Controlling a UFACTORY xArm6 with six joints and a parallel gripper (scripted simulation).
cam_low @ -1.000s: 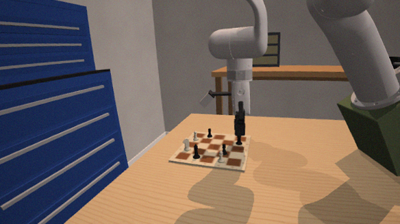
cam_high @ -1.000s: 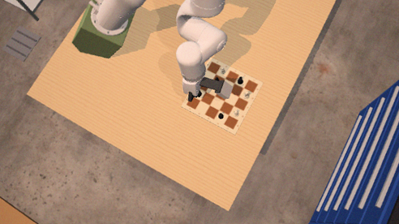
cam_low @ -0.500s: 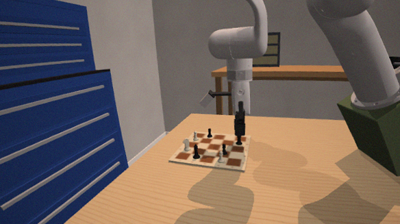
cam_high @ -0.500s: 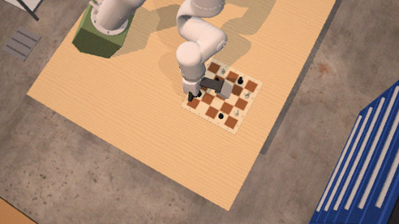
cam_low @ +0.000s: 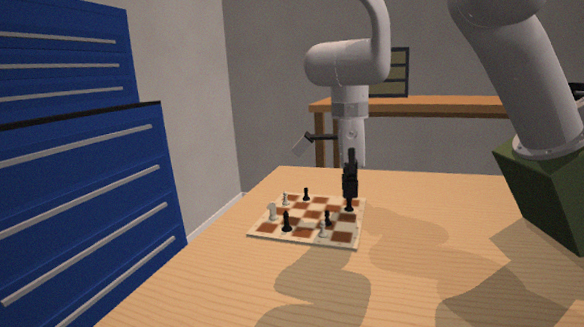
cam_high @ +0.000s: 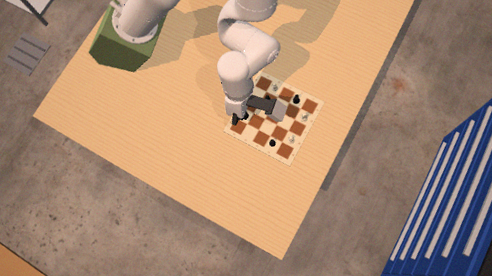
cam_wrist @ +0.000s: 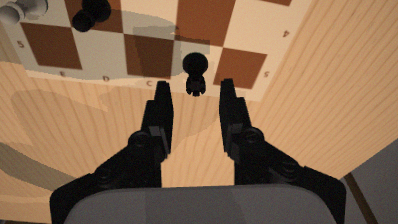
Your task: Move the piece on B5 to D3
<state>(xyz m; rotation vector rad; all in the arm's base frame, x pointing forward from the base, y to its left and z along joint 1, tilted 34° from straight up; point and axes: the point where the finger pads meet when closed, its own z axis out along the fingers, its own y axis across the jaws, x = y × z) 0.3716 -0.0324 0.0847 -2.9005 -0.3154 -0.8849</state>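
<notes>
The black rook (cam_wrist: 195, 74) stands upright on a light square in the board's edge row, by the corner nearest the arm. It also shows in the exterior view (cam_low: 348, 205). My gripper (cam_wrist: 195, 95) points straight down over it, with one finger on each side and a gap between each fingertip and the rook. The fingers are part open and hold nothing. In the top view the gripper (cam_high: 239, 119) is at the board's (cam_high: 274, 118) left corner. In the exterior view the gripper (cam_low: 349, 181) hangs just above the rook.
Other pieces stand on the board: a black one (cam_wrist: 90, 12) and a white one (cam_wrist: 22, 7) in the wrist view, and several more black and white ones (cam_low: 286, 221) (cam_low: 272, 211) in the exterior view. The green arm base (cam_low: 564, 189) is at the right and blue drawers (cam_low: 63, 195) at the left.
</notes>
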